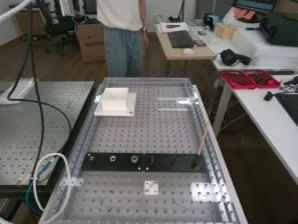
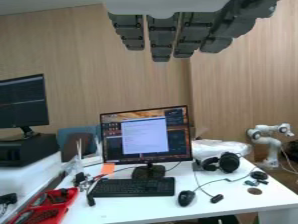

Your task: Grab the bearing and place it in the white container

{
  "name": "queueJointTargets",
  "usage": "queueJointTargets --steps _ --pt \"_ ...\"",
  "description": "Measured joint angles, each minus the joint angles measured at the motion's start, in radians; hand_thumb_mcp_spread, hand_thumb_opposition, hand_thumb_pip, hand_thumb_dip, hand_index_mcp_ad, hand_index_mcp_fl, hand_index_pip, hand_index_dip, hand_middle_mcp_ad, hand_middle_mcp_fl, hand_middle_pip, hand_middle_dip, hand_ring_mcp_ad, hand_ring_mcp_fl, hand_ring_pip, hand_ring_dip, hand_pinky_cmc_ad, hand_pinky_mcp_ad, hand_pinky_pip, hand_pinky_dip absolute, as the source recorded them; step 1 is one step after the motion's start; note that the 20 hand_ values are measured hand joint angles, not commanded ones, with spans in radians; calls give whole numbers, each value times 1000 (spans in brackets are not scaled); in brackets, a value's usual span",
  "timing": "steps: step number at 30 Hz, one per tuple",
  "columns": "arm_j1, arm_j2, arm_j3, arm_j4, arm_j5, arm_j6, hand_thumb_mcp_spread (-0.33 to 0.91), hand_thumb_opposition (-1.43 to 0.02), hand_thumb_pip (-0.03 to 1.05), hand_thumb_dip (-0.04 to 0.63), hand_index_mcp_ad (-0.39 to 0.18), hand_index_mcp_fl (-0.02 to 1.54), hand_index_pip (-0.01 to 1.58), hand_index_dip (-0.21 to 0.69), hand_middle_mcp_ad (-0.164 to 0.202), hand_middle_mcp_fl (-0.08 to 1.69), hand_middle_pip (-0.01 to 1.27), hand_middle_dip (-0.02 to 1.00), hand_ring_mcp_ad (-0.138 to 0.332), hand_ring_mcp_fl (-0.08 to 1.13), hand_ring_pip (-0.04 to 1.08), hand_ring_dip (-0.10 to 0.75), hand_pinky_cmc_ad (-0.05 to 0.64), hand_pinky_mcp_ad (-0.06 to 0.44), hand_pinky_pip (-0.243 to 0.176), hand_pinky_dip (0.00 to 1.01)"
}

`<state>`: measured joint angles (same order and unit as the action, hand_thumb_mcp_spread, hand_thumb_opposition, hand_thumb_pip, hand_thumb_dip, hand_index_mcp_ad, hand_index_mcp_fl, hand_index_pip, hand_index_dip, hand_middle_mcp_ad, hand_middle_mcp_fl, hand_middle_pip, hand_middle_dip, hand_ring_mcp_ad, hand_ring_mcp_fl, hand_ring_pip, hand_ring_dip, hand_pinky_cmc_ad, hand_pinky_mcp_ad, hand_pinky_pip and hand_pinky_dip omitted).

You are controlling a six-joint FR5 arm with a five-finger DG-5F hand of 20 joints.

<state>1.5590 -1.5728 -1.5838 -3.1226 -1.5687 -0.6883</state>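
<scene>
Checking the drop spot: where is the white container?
In the high view, the white container sits on the bench, far left, beyond the black strip.

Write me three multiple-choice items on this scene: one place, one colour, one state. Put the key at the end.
1. From the high camera, where is the white container relative to the black plates?
A) nearer
B) on top of them
C) farther away

2. What colour are the open trays?
A) red
B) blue
C) yellow

3. How are the fingers?
A) curled round a ring
B) straight, holding nothing
C) pinching a stick

Key:
1 C: the high view shows it beyond the plates.
2 A: their walls are red in both views.
3 B: the wrist view shows them extended, with nothing between them.
</scene>
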Motion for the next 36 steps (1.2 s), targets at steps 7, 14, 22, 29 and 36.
queueJointTargets --steps 7,14,22,29,36 --pt "0 5 -9 5 5 1 161 -236 182 23 24 -10 0 14 45 59 70 24 35 2 42 16 42 28 -12 51" --pt "1 10 -16 10 7 4 195 -536 194 19 42 -9 44 51 45 56 105 31 77 5 84 14 162 141 -31 108" --pt "2 18 -31 18 10 12 218 -614 216 19 54 -9 59 77 59 56 131 51 124 2 101 14 246 192 -45 141" --pt "3 20 -34 19 11 11 215 -632 218 19 65 -7 72 84 72 58 133 47 134 7 113 14 267 201 -45 152" --pt "3 20 -40 22 14 8 218 -646 223 23 65 9 68 87 72 59 138 56 138 12 113 14 284 202 -61 150"
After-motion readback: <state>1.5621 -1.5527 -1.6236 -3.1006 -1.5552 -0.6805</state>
